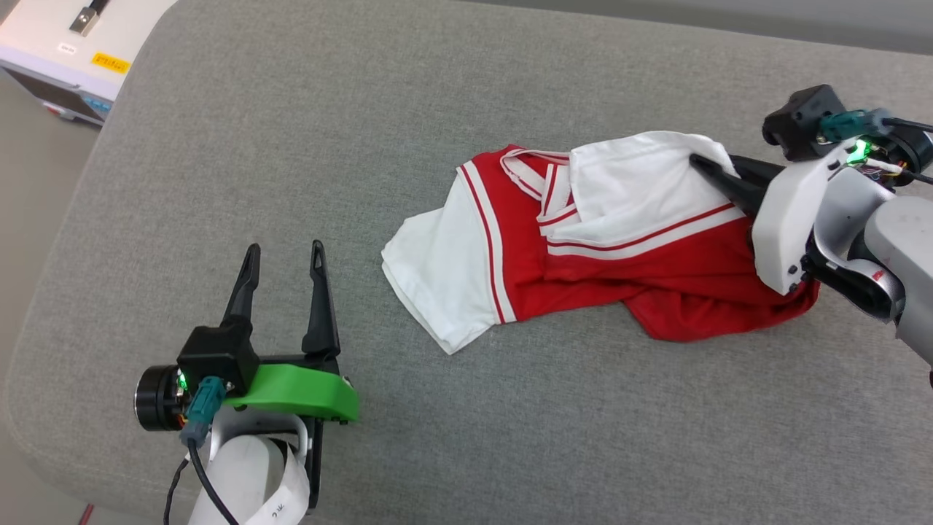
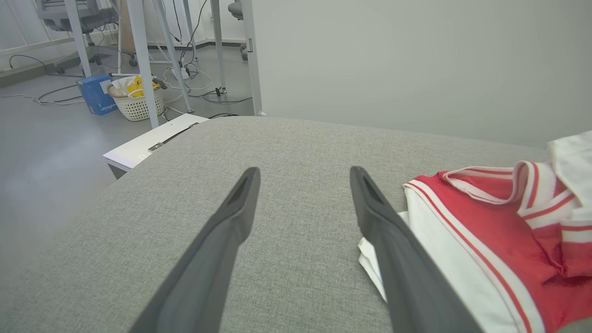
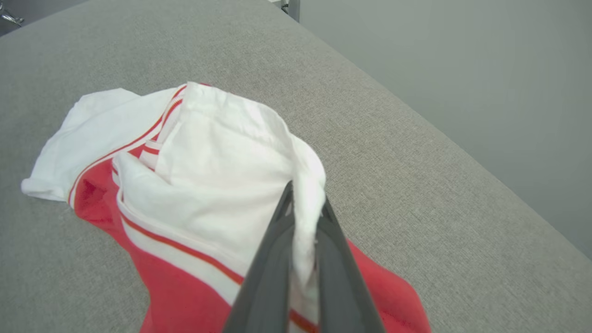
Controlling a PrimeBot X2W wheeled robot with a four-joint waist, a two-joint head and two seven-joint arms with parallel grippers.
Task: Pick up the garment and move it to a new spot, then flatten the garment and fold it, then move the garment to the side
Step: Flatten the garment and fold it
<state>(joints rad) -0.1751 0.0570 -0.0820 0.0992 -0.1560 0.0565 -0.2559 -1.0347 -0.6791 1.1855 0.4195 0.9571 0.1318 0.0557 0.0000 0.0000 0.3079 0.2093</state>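
The garment (image 1: 583, 248), a red T-shirt with white sleeves and a striped collar, lies crumpled on the grey padded table (image 1: 437, 95) right of centre. My right gripper (image 1: 700, 164) reaches in from the right and is shut on a fold of its white sleeve; in the right wrist view the white cloth (image 3: 307, 217) is pinched between the two fingers (image 3: 273, 259). My left gripper (image 1: 284, 251) hovers low at the lower left, open and holding nothing, a short way left of the garment's white sleeve (image 2: 444, 259). Its fingers (image 2: 231, 222) frame bare table.
A white box (image 1: 65, 51) stands beyond the table's far left corner. The table's rounded left edge (image 1: 44, 292) runs close to my left arm. Past it, a basket (image 2: 136, 101), a blue box (image 2: 95, 92) and table legs stand on the floor. A grey wall rises behind the table.
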